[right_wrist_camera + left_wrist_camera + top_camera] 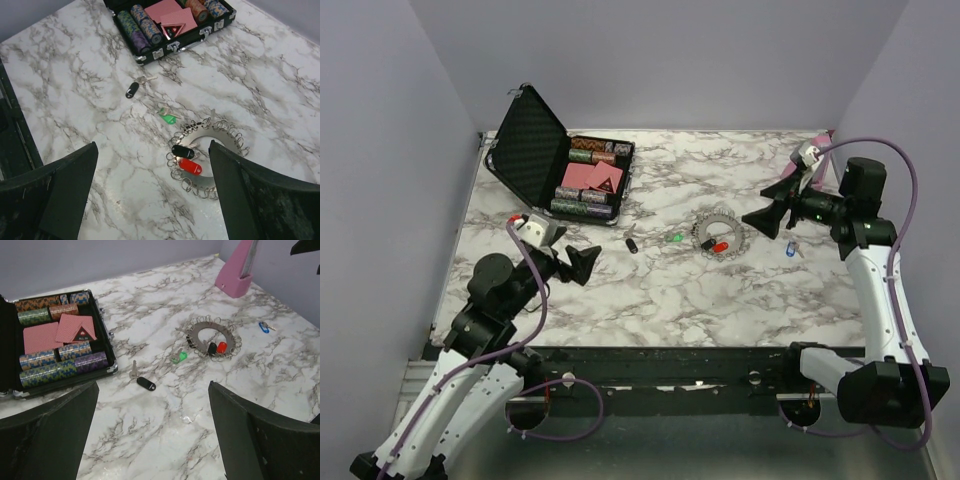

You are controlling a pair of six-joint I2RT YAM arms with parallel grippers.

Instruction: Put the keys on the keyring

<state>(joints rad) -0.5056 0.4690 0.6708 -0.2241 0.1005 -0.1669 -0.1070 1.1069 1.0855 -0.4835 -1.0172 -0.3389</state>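
top external: left claw (591, 266) and right claw (760, 213) spread, empty, keyring (718, 236) between

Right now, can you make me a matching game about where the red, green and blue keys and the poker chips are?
Things:
1 red key
2 green key
3 blue key
4 poker chips

Places:
A in the black case
B on the keyring
C loose, on the keyring's far side from the case
D loose, between keyring and case

Pairs: 1-B, 2-D, 3-C, 4-A
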